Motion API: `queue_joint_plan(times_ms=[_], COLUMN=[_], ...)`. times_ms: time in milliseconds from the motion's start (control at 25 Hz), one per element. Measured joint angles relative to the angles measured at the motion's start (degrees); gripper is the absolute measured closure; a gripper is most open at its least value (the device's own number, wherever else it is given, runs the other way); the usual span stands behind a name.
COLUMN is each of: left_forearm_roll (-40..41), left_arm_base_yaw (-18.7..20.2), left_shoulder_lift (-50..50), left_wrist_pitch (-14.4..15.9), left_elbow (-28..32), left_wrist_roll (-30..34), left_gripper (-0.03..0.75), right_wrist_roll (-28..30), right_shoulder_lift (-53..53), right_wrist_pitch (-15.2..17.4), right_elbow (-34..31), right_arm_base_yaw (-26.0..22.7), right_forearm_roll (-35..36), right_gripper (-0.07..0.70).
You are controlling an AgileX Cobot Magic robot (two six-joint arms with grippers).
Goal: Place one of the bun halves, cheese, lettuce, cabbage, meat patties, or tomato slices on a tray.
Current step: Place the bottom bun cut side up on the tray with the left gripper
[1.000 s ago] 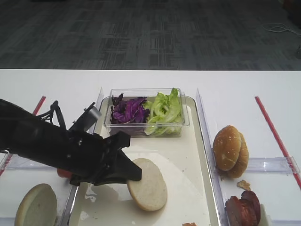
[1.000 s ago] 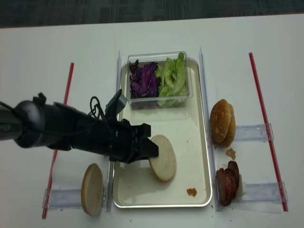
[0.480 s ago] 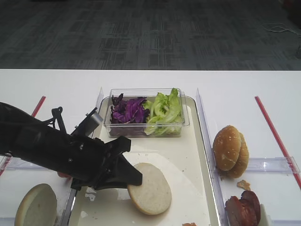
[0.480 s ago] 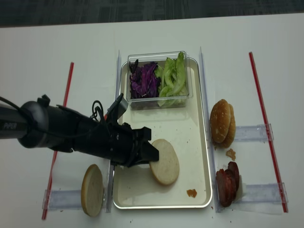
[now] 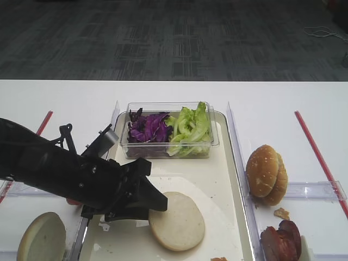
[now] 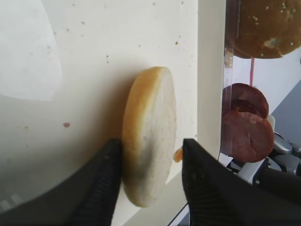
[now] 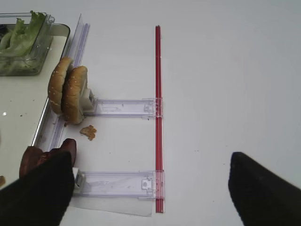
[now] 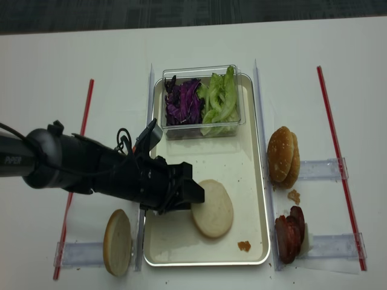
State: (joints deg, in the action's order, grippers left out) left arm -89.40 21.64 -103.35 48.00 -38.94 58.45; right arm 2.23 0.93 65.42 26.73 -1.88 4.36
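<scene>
Bun half tilted over tray; left gripper jaws parted around it, grip unclear; right gripper fingers wide apart, empty.

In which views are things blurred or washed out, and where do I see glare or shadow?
Left wrist view: the gripper fingers are dark blurs beside the sharper bun half, and a pale glare patch lies on the tray. Right wrist view: both fingers are out of focus. Realsense view: the table looks washed out, and the arm shadows the tray.
</scene>
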Motion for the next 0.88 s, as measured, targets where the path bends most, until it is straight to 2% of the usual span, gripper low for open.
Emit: queue_joint_plan(times_ms=[880], left_forearm_roll=[0.8], left_arm_base_yaw=[0.0], left_shoulder_lift=[1.6], left_wrist_pitch=[-0.2], left_elbow=[0.0], left_wrist_roll=[0.2], left_gripper=[0.412], right_wrist_roll=[0.0], right_shoulder_lift=[0.0], right_wrist_pitch=[0.0], right_elbow=[0.0], right_arm_base_yaw=[0.0], right_forearm_roll=[0.0], right_gripper=[-0.062])
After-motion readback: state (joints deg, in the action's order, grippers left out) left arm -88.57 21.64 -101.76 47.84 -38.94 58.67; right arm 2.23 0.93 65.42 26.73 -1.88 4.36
